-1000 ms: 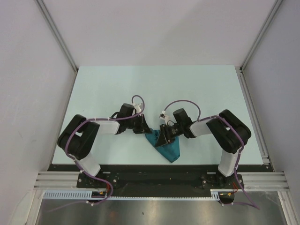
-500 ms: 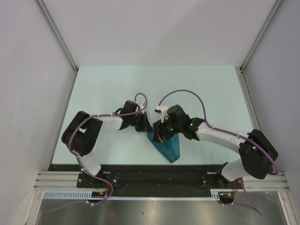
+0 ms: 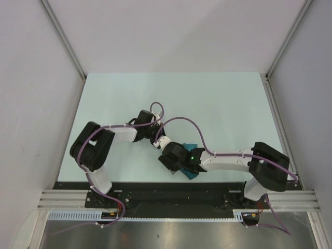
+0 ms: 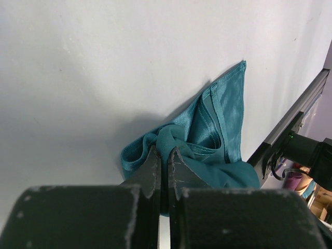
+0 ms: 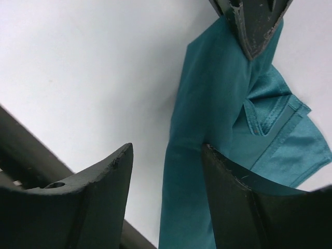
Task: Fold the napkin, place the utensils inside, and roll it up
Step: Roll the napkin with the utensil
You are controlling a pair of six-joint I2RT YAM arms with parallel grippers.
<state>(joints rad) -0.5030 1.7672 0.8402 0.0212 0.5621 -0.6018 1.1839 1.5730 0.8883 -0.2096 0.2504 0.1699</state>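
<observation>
Your left gripper [image 4: 165, 155]: jaws pressed together, pinching a bunched fold of the napkin [image 4: 223, 119]. The teal cloth sits crumpled near the middle of the tabletop's [image 3: 207, 98] near edge. Your right gripper [image 5: 166, 149]: fingers spread, holding nothing. The cloth runs down between them and behind one finger (contact there cannot be told).

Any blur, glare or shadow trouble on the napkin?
Top external: even light, sharp, but the right arm hides most of the napkin. Left wrist: left gripper soft-focused up close, mild sheen on the cloth, soft shadow on the table. Right wrist: right gripper dark and slightly blurred, napkin blurred in its near part, fairly sharp in its far folds.
</observation>
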